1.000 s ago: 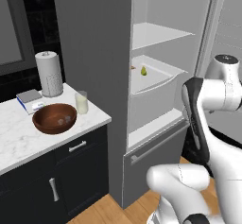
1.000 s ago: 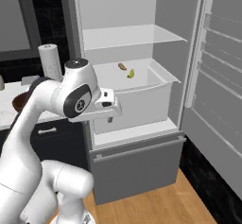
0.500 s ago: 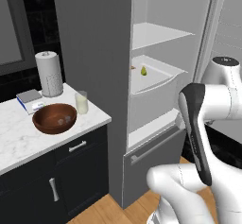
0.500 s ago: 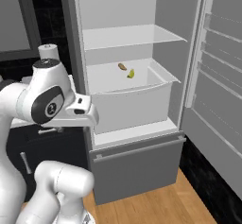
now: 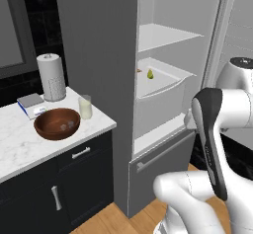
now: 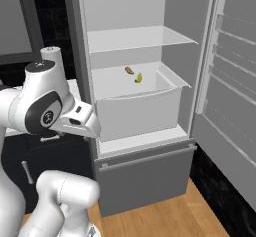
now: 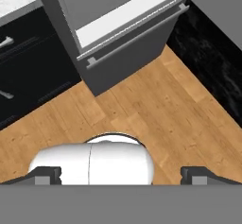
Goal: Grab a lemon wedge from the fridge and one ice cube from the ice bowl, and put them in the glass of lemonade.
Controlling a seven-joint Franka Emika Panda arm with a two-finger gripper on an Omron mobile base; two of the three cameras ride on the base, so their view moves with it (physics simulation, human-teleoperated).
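The tiny yellow-green lemon wedge (image 6: 138, 78) lies in the open fridge (image 6: 150, 106) drawer beside an orange-brown item (image 6: 129, 70). The hand (image 7: 121, 176) points floorward, fingers (image 7: 45, 175) wide apart, holding nothing.

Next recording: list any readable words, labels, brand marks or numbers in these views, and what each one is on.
No legible text anywhere.
Round emblem on the arm's dark joint: a logo-like mark, too blurred to read.
Fridge, paper towel roll, glass of lemonade, ice bowl: no markings.
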